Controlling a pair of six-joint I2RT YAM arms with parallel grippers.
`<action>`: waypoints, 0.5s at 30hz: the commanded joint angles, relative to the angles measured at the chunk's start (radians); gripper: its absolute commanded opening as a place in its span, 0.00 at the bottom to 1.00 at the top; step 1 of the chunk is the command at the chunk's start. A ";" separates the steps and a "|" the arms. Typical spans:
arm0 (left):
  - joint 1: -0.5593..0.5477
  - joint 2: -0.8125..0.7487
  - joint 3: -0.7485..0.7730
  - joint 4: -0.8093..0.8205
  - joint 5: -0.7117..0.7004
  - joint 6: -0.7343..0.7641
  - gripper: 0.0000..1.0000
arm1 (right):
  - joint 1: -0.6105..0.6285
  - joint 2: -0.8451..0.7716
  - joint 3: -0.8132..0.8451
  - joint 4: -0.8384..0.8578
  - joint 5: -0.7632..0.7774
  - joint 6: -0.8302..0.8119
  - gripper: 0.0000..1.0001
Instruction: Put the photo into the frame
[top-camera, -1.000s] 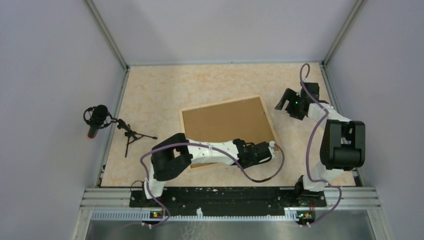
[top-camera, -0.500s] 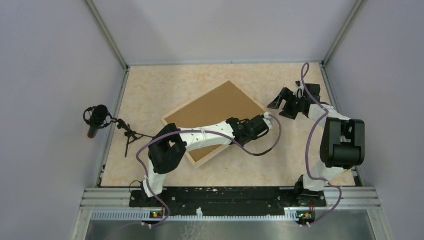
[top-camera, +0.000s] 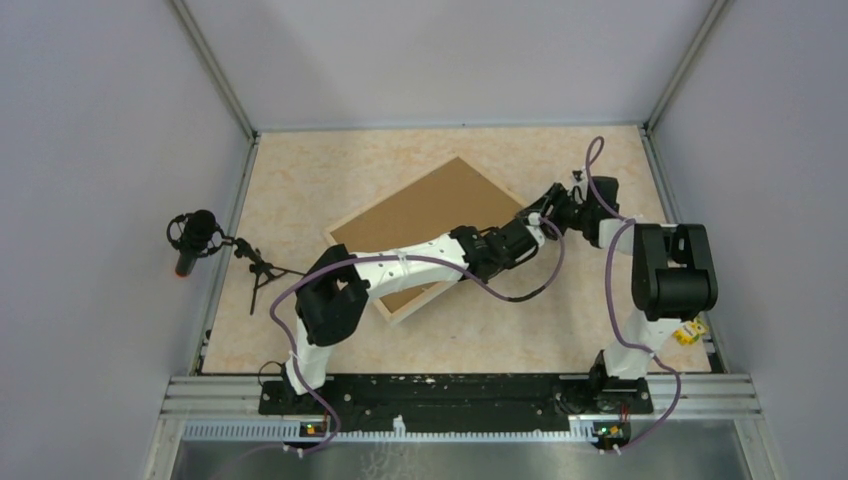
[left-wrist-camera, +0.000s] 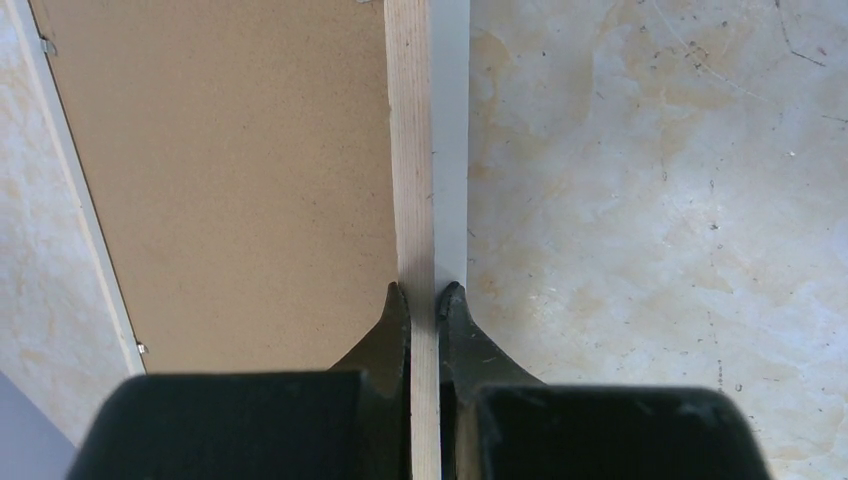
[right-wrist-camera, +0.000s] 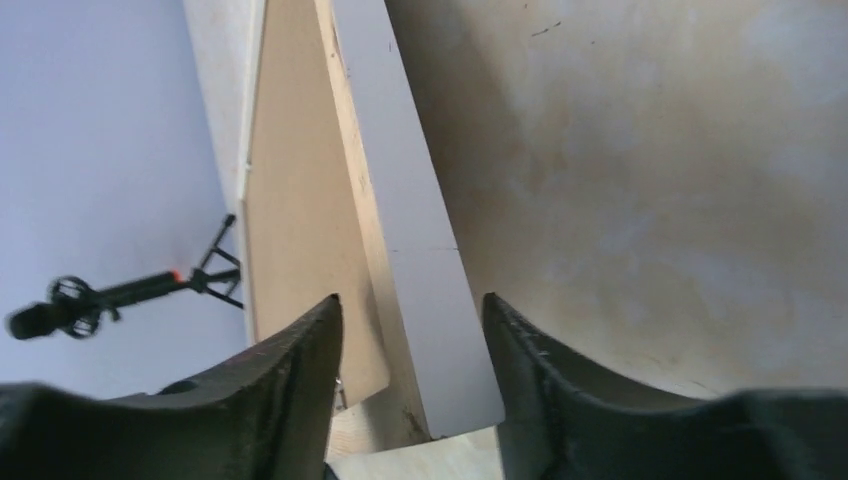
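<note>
My left claw (left-wrist-camera: 424, 300) is pinching the pale wooden rim of the frame (left-wrist-camera: 408, 150), lying mid-worktop (top-camera: 290, 190). Beyond, my right claw (right-wrist-camera: 410, 310) is spread, straddling that rim. The brown backing board (left-wrist-camera: 250, 180) is facing up. The photo is showing nowhere, so I am judging insertion unconfirmed.

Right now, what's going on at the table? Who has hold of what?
The left gripper is shut on one pale wooden strip of the frame. The frame lies back-up, with the brown backing board showing. The right gripper is open, with a finger on either side of the frame's edge near its right corner, and is not clamped on it. The photo shows in no view, so whether it is in the frame cannot be told.
</note>
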 joint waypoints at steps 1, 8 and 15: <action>0.001 -0.044 0.057 0.026 -0.134 0.057 0.00 | 0.013 -0.046 -0.051 0.198 -0.010 0.178 0.42; -0.005 -0.017 0.070 -0.020 -0.164 0.013 0.28 | 0.060 -0.075 -0.129 0.343 0.004 0.371 0.04; -0.077 -0.031 -0.046 -0.016 -0.309 -0.037 0.72 | 0.061 -0.117 -0.164 0.365 0.044 0.428 0.00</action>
